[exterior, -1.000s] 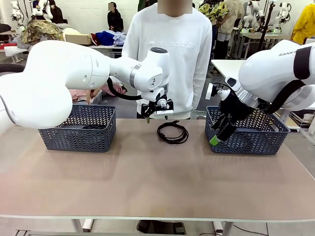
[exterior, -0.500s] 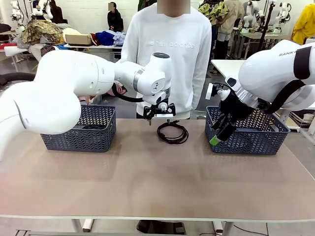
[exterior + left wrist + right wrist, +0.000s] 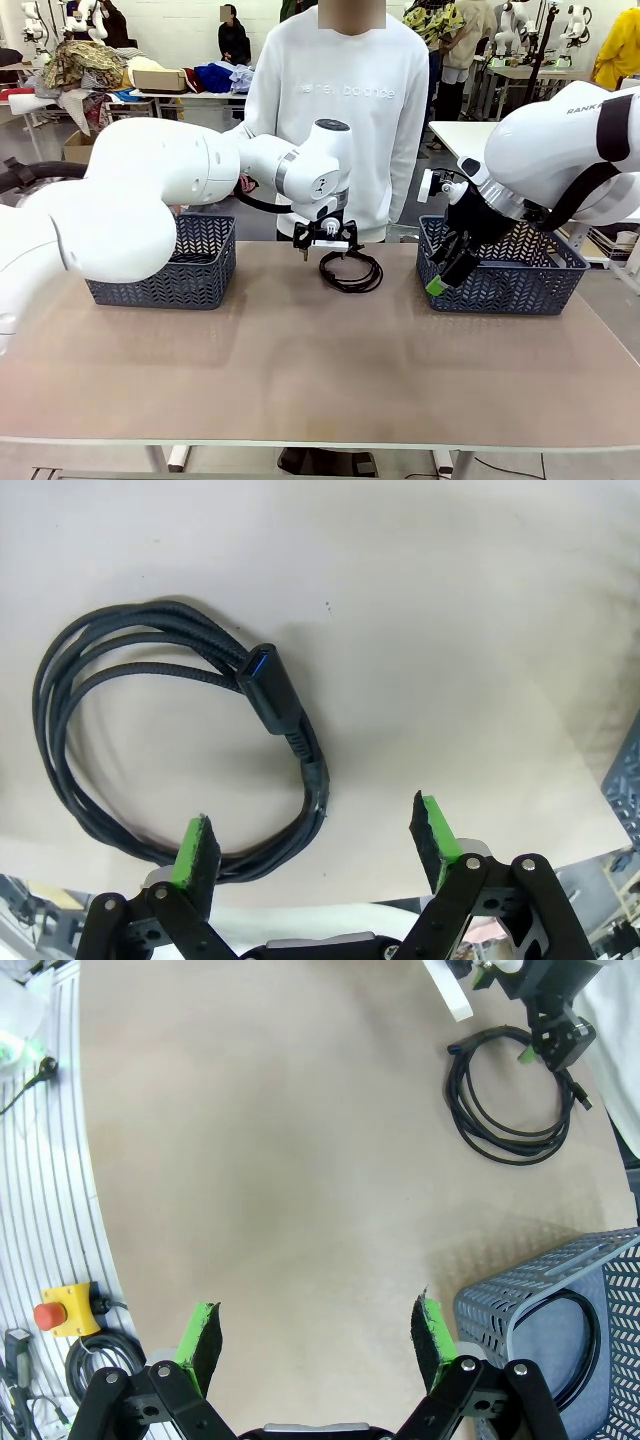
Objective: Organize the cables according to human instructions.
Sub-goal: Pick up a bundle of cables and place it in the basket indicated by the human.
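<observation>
My left gripper [image 3: 328, 243] hangs low over the table [image 3: 300, 350] with its pads spread wide and nothing between them. The cable [image 3: 150, 740] lies coiled just under and ahead of it; one green pad [image 3: 198, 848] sits over the coil's near edge, and the plug [image 3: 272, 690] points away from the gap. My right gripper [image 3: 448, 270] is also wide open and empty, held above the table beside a basket [image 3: 540, 1295] that has a coiled cord [image 3: 575, 1345] in it.
</observation>
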`<action>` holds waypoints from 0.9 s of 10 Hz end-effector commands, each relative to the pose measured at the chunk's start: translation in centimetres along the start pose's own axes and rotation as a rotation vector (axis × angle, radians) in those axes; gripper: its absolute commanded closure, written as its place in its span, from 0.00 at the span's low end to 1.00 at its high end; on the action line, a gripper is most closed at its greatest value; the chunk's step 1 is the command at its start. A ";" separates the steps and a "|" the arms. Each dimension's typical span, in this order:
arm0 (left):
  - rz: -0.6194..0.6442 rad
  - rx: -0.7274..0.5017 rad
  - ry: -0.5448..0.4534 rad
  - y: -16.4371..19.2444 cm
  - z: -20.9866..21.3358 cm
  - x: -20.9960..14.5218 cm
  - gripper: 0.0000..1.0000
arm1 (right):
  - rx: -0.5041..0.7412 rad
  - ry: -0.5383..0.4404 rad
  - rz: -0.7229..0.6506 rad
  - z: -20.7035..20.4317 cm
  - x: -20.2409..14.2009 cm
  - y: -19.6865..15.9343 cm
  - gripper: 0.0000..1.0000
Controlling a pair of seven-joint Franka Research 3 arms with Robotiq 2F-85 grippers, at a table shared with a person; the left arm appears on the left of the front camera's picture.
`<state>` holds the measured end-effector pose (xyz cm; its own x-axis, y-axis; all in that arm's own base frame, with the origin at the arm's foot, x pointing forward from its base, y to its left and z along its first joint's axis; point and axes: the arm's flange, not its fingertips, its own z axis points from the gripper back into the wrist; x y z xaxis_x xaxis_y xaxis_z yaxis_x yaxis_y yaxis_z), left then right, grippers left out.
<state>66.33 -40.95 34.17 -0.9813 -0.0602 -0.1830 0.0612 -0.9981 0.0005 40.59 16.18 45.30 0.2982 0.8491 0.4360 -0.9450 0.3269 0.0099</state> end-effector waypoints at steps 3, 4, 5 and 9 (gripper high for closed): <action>-0.017 -0.007 -0.007 0.3 -0.7 -0.8 0.00 | -0.003 -0.003 -0.003 0.1 0.0 0.1 0.00; -0.018 -0.006 -0.003 0.4 -0.8 -0.7 0.00 | -0.003 -0.003 -0.003 0.1 0.0 0.1 0.00; -0.022 -0.005 -0.003 0.5 -0.9 -0.7 0.00 | -0.003 -0.003 -0.003 0.1 0.0 0.1 0.00; -0.029 0.011 0.002 0.7 -1.1 -0.8 0.00 | -0.003 -0.003 -0.003 0.1 0.0 0.1 0.00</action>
<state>66.57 -41.22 32.97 -0.9826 -0.0590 -0.1760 0.0594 -0.9982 0.0030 40.60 16.18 45.30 0.2982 0.8491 0.4360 -0.9450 0.3269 0.0099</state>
